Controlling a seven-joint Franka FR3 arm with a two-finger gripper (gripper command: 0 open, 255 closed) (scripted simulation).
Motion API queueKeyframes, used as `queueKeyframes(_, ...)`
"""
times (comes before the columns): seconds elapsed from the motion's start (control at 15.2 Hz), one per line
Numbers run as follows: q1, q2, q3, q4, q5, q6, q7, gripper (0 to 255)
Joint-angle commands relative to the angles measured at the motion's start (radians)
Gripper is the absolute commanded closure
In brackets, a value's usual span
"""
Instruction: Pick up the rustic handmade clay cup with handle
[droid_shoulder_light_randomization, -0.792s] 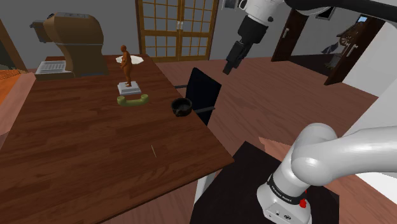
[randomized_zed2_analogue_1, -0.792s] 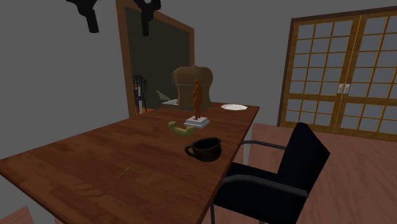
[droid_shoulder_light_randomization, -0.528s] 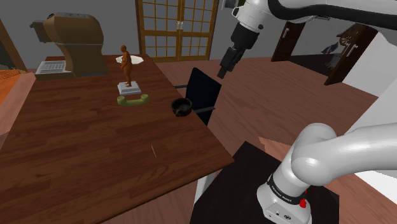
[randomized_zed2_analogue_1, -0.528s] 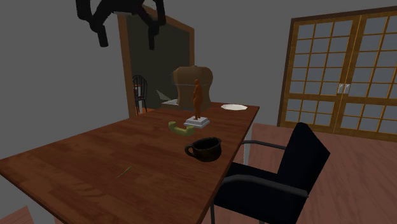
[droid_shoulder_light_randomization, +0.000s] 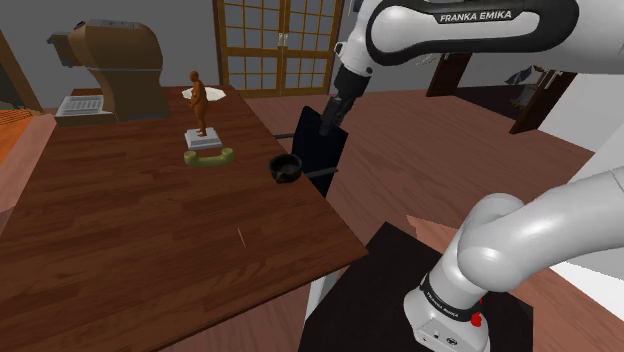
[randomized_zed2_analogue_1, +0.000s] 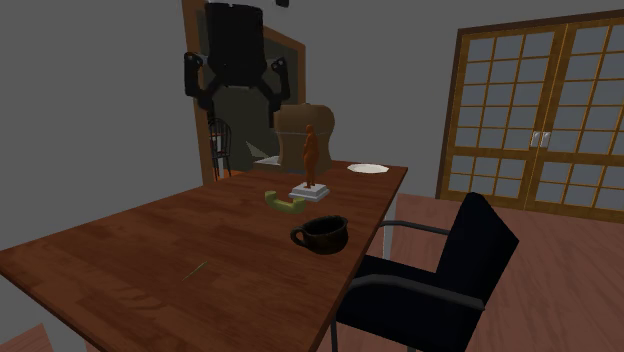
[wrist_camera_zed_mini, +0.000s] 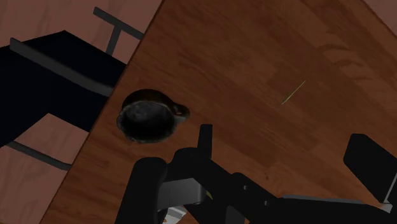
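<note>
A dark, rough cup with a handle (droid_shoulder_light_randomization: 286, 167) stands upright near the edge of the brown wooden table (droid_shoulder_light_randomization: 120, 230), close to the chair. In the second exterior view the cup (randomized_zed2_analogue_1: 322, 235) has its handle turned toward that view's left. My black gripper (droid_shoulder_light_randomization: 330, 118) hangs in the air well above the cup, over the table top, inward of the edge by the chair. Its fingers are open with nothing between them, as seen from across the table (randomized_zed2_analogue_1: 243, 105). In the wrist view the cup (wrist_camera_zed_mini: 147, 116) lies ahead of the open gripper (wrist_camera_zed_mini: 286, 153), off to the side of one finger (wrist_camera_zed_mini: 205, 140).
A black chair (droid_shoulder_light_randomization: 318, 145) stands tight against the table edge by the cup. A brown statuette (droid_shoulder_light_randomization: 200, 110) on a pale base and a green object (droid_shoulder_light_randomization: 208, 157) sit farther in. A bulky brown machine (droid_shoulder_light_randomization: 105, 70) and a plate (randomized_zed2_analogue_1: 367, 168) are at the far end. A thin stick (droid_shoulder_light_randomization: 240, 236) lies nearer the stand.
The arm has swung down and toward the shoulder view's left, bringing the open gripper lower and closer to the cup. The cup and other objects have not moved.
</note>
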Motion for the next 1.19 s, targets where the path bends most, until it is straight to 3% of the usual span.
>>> queueKeyframes(0.0, 0.001, 0.064, -0.006, -0.006, -0.001, 0.065, -0.019, 0)
queueKeyframes(0.53, 0.003, 0.349, -0.036, 0.063, 0.005, 0.252, -0.101, 0)
queueKeyframes(1.12, -0.004, 0.694, -0.052, 0.239, 0.035, 0.388, -0.194, 0)
